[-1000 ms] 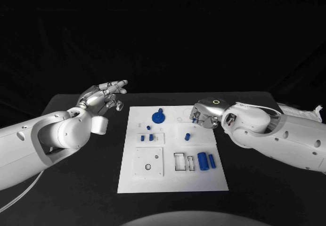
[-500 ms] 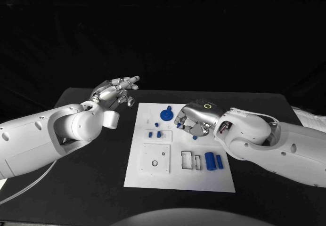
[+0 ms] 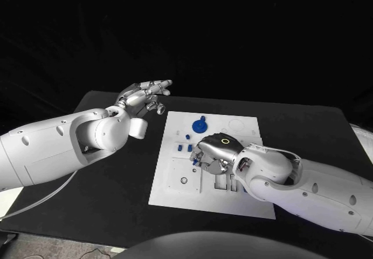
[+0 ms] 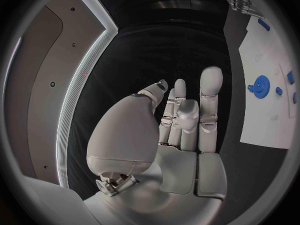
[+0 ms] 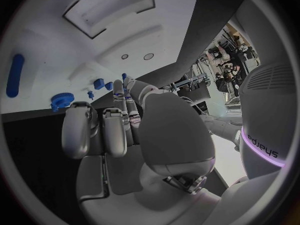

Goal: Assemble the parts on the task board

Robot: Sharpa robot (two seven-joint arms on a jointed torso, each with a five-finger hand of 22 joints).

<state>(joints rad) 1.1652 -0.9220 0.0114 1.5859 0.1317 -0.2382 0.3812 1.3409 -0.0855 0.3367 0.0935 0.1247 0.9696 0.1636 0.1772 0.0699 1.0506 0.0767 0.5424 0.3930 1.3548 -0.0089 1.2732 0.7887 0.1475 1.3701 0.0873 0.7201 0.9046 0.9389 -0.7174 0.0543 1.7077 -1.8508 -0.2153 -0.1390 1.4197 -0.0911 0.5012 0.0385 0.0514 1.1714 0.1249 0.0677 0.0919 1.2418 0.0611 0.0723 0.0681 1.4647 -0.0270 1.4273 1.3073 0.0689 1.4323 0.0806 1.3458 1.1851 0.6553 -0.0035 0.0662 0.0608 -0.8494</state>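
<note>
Table (image 3: 93, 189): black, carrying the white task board (image 3: 175, 194) at its middle.

Task board: lies flat; over the last second the camera itself has shifted, so the board's apparent slide is no move of the board.

Right hand (image 3: 211, 156): has travelled from the board's right edge inward and now hangs low over the board's middle, above the small blue pegs (image 3: 184, 147). Fingers are curled downward; they pinch a small blue peg.

Left hand (image 3: 144, 97): raised off the board's left far corner, fingers spread, holding nothing; it has stayed almost still.

Blue gear (image 3: 200, 126): seated at the board's far end, untouched.

Assessment: the right hand is carrying a peg, so a placement is likely coming; assembly looks barely started.
</note>
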